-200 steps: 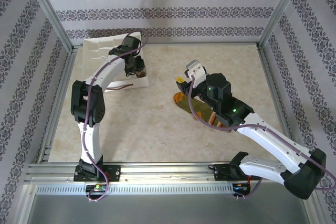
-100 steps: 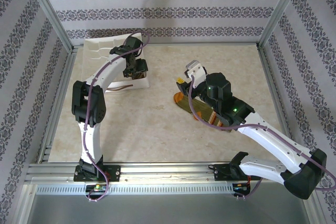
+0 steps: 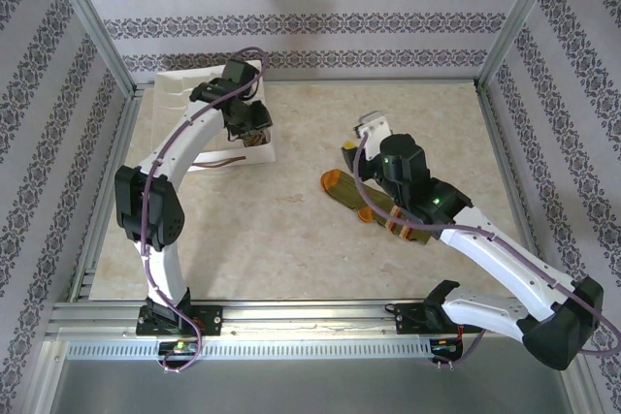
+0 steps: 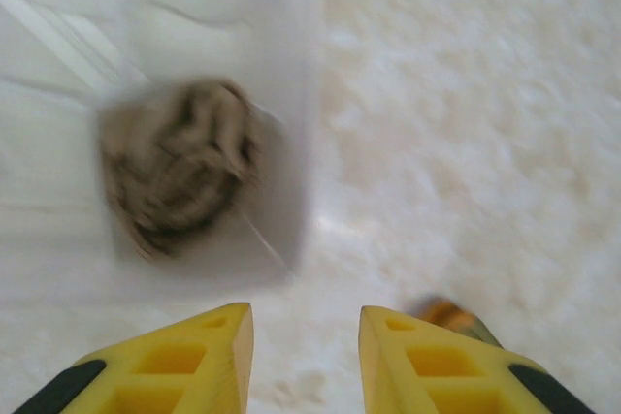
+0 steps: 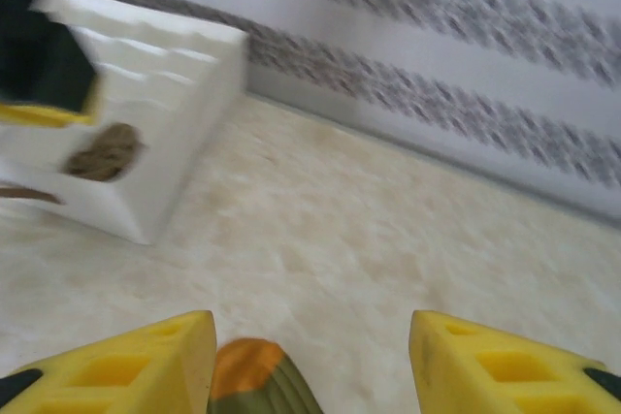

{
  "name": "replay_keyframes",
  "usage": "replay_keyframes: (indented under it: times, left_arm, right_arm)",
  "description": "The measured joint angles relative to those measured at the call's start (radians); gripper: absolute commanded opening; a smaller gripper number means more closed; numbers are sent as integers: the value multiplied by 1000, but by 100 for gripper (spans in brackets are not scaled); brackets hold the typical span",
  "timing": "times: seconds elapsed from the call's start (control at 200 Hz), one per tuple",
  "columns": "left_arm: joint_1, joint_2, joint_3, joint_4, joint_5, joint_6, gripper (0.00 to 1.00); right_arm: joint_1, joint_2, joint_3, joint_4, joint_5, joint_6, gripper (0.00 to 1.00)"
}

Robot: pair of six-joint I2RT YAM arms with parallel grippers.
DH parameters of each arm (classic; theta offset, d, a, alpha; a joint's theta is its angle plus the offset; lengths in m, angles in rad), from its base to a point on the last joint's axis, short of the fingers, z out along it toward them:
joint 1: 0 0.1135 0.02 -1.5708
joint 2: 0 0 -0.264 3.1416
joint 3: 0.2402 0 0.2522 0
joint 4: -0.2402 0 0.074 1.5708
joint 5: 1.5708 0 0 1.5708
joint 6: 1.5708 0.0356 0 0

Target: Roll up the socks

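**One sock rolled in the tray, one flat on the surface**

My left jaws hang parted and empty over the white tray (image 3: 179, 94) at far left. Its near right compartment holds the rolled argyle sock (image 4: 175, 167). The olive sock (image 3: 380, 208) lies flat right of centre, and my right jaws stand released above its orange toe (image 5: 247, 366).

Jaws stand apart on left end effector (image 4: 306, 336) and right end effector (image 5: 312, 341).

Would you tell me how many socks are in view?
2. A rolled brown sock sits in a compartment of the white tray; a green sock lies flat on the table. More could be hidden.
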Motion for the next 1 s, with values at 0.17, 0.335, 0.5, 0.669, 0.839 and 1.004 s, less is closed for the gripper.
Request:
replay_keyframes:
  times: [0.17,0.335,0.5,0.669,0.839,1.004]
  left_arm:
    - [-224,26,-120,145,146,-124,32]
    - [-387,168,-171,292,250,-286,32]
    - [-404,296,-160,372,279,-388,31]
    - [-377,344,-111,371,271,-410,31]
    - [-311,359,-74,367,243,-409,31]
    - [-228,446,45,364,270,-394,32]
  right_arm:
    - [-177,37,-57,-159,6,286,54]
    - [-381,29,-237,-200,-90,490,56]
    - [-484,60,-333,-187,-195,603,58]
    - [-447,197,-344,-111,-300,700,59]
    - [-269,267,-377,-64,-329,800,59]
    - [-56,318,-379,31,-340,924,59]
